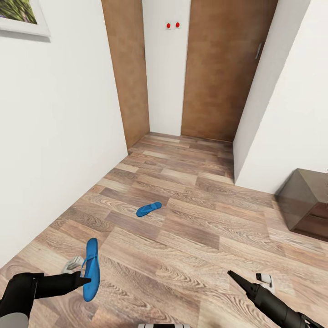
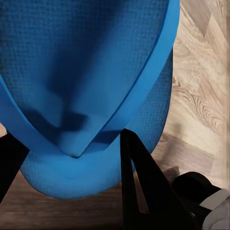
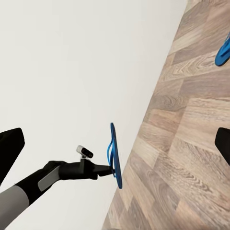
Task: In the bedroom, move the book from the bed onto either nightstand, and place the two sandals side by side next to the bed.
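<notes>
Left tool [image 1: 84, 281] gripping bright blue flat sandal [image 1: 91, 268], lifting it clear of wood-plank floor [image 1: 191, 237]; second blue sandal [image 1: 148, 209] lying at 12 o'clock; right tool [image 1: 233, 276] fingers standing apart.

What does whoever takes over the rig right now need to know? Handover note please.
Left gripper: shut on one sandal, held off the floor.
Right gripper: open, empty.
Second sandal: lying on the floor farther ahead, short of the doors.
A nightstand sits at the right edge.
Done: first sandal picked up.
Left: place both sandals side by side by the bed, then move the book to a nightstand.
</notes>
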Available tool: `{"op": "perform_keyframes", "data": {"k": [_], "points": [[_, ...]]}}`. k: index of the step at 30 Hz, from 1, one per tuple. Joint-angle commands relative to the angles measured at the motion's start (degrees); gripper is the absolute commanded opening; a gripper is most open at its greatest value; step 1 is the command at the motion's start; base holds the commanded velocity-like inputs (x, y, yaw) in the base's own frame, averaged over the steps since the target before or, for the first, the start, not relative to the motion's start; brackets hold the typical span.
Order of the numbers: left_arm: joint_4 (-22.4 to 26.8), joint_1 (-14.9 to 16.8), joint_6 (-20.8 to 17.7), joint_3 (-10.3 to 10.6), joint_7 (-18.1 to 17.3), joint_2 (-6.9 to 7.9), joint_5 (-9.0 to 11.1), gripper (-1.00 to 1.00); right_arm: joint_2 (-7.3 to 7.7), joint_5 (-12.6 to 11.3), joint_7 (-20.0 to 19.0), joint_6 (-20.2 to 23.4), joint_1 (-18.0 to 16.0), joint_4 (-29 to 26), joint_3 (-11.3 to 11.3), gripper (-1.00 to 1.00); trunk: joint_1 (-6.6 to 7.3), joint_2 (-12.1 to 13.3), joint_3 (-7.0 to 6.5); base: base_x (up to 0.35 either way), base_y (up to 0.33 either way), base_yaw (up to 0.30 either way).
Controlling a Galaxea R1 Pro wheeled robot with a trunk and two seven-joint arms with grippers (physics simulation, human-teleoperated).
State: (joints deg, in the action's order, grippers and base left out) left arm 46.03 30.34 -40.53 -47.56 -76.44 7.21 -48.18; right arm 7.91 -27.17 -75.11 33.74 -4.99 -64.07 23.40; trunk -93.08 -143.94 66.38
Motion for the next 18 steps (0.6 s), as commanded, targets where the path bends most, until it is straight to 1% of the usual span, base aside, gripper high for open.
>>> {"op": "perform_keyframes", "data": {"k": [1, 18], "points": [[-0.2, 0.1, -0.6, -0.2, -0.6, -0.01, -0.6, -1.0, 0.01, -0.2, -0.1, 0.5, 0.0, 0.1, 0.0, 1.0, 0.04, 0.0, -0.18, 0.0, 0.0, 0.0], [-1.6, 0.1, -0.5, -0.1, -0.5, -0.05, -0.6, -1.0, 0.0, -0.5, -0.1, 0.5, 0.0, 2.4, -0.2, 1.0, 0.47, 0.2, -3.95, 0.0, 0.0, 0.0]]}}
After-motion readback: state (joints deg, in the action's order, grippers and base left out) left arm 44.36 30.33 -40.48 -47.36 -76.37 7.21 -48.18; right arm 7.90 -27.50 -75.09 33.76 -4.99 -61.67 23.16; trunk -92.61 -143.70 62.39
